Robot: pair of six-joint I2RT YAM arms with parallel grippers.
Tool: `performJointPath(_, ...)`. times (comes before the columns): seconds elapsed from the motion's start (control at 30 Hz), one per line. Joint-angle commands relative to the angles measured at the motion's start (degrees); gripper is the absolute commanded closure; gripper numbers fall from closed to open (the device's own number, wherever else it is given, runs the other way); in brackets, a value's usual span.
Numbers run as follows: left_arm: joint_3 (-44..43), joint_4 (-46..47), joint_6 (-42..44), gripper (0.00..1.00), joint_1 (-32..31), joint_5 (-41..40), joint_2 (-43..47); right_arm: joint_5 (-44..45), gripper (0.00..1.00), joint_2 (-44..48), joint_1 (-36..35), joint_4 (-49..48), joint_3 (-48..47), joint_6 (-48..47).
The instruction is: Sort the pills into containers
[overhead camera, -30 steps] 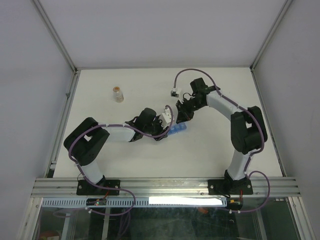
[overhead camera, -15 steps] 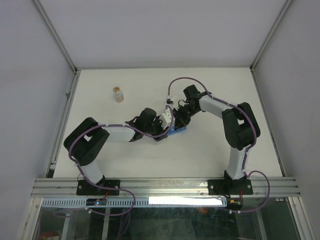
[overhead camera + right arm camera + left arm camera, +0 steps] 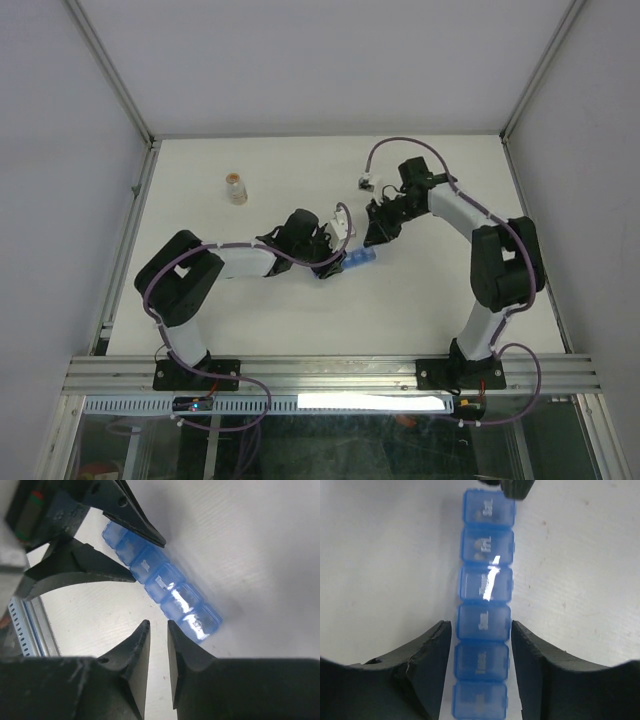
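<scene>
Since half a second earlier, my right arm had swung back toward the right, away from the spot it had crowded, and my left wrist had edged slightly further up the table (image 3: pixel 300 170). The containers (image 3: pixel 484 615) (one translucent blue strip of lidded compartments, the lids marked with day names) lay flat on the table, running lengthwise between my left jaws. Those jaws stood spread, one finger (image 3: pixel 427 665) on each side of the strip's near half and close against it. A thin sliver of table showed on the left side. On the right side I could not tell whether finger and plastic touched. My right jaws hung just beside the strip's far end, the end marked Sat. They were parted by only a narrow slit, with nothing in it. Pale blurs showed through the Sat and Fri lids, too faint for me to name. Well apart from all this, toward the far left of the table, stood the small clear bottle (image 3: pixel 236 188) with its orange-tan contents.
</scene>
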State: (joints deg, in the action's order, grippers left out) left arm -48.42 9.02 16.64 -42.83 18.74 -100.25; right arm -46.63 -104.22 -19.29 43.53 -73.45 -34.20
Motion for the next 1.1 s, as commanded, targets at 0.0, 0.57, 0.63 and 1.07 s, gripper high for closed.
performJointPath(0.0, -7.98, 1.91, 0.22, 0.48, -0.51, 6.55, -3.48, -4.21, 0.74, 9.82, 6.98, -0.08, 0.47, -1.74)
performJointPath(0.57, -8.62, -0.74, -15.16, 0.34, 1.04, 3.53, 15.61, -14.31, 0.01, 48.36, 25.73, -13.18, 11.14, 6.28)
performJointPath(0.63, -2.46, 5.49, -20.06, 0.26, 2.08, 7.13, 23.43, -11.26, 0.01, 51.03, 25.89, -16.88, 10.95, 13.01)
performJointPath(1.07, 11.11, -1.35, -40.01, 0.03, 8.2, 0.94, 45.81, -15.24, 0.01, 58.06, 25.95, -20.63, 9.21, 24.39)
